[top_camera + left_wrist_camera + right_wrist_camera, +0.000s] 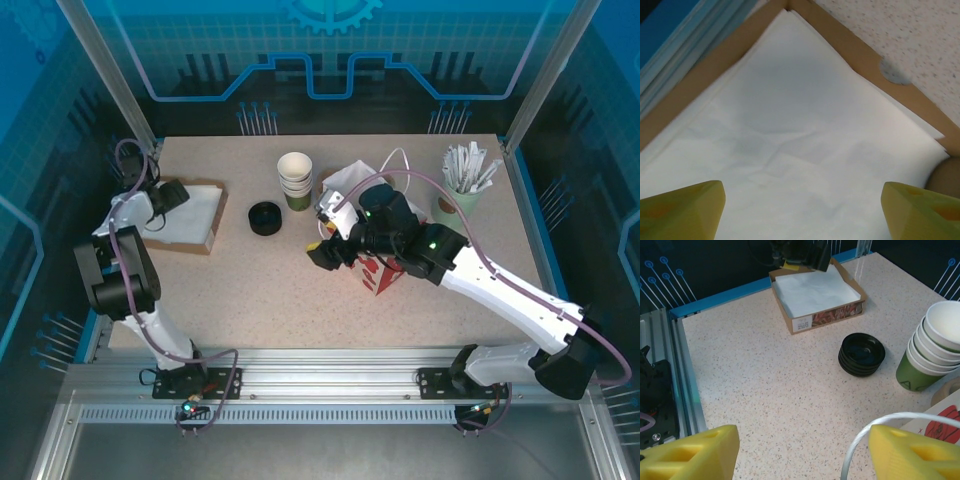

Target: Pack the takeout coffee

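Top external puts my left hand (pixel 165 195) over the shallow cardboard box (pixel 185 244) at the far left of the table (pixel 260 290). Left wrist shows that box filled with a flat stack of white napkins (pixel 800 130), and the yellow fingers (pixel 685 210) stand wide apart above them with nothing between. My right hand (pixel 318 250) hovers near mid-table, its arm lying across a red-and-white paper bag (pixel 378 278). From the right wrist its fingers (pixel 690 455) are spread too, gripping nothing, with a white loop of cord (pixel 875 425) curving just beside one of them. What is in the bag I cannot tell, and I cannot tell where the takeout coffee is. Beyond the right hand stands a stack of lidless green cups (pixel 296 180), the top one empty, and near it a short stack of black lids (pixel 265 217). At far right a pale cup (pixel 448 210) holds white wrapped sticks (pixel 470 165).
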Controlling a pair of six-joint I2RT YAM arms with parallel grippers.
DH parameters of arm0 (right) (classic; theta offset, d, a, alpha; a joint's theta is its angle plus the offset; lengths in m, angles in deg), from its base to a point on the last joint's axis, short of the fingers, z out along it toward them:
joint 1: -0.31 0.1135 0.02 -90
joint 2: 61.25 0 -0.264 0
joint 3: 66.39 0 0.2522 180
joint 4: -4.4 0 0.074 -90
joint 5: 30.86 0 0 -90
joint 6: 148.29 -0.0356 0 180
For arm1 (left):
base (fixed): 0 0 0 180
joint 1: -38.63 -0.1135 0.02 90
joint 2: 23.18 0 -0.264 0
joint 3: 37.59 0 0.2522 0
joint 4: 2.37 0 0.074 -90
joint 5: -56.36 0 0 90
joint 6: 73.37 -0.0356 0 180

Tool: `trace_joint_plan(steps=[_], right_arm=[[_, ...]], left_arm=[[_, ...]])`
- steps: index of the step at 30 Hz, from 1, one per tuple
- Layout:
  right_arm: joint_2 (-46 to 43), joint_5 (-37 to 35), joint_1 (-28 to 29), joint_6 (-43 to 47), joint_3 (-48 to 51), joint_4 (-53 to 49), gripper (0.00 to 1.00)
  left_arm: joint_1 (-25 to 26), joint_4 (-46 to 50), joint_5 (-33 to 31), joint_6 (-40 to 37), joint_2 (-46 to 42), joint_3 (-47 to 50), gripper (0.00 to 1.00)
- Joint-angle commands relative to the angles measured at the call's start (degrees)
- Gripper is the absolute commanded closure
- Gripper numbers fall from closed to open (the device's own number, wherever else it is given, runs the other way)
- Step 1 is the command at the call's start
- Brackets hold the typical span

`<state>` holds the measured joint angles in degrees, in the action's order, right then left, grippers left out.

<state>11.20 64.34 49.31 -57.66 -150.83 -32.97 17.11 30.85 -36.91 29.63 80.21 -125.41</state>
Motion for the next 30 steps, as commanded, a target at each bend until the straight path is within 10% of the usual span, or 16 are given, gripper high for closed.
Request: trace_joint_plan(steps=[1, 30], right_arm=[[-2.53, 0.68, 0.71, -0.15, 1.73, 3.99, 0.3], [-1.17, 2.19, -0.83, 1.64, 2.65, 4.83, 0.29]], left_arm=[[-0.81, 3.66, -0.63, -1.52, 4.01, -2.18, 0.17], [2.97, 17.42, -2.0, -8.51, 17.68, -13.97, 0.39]])
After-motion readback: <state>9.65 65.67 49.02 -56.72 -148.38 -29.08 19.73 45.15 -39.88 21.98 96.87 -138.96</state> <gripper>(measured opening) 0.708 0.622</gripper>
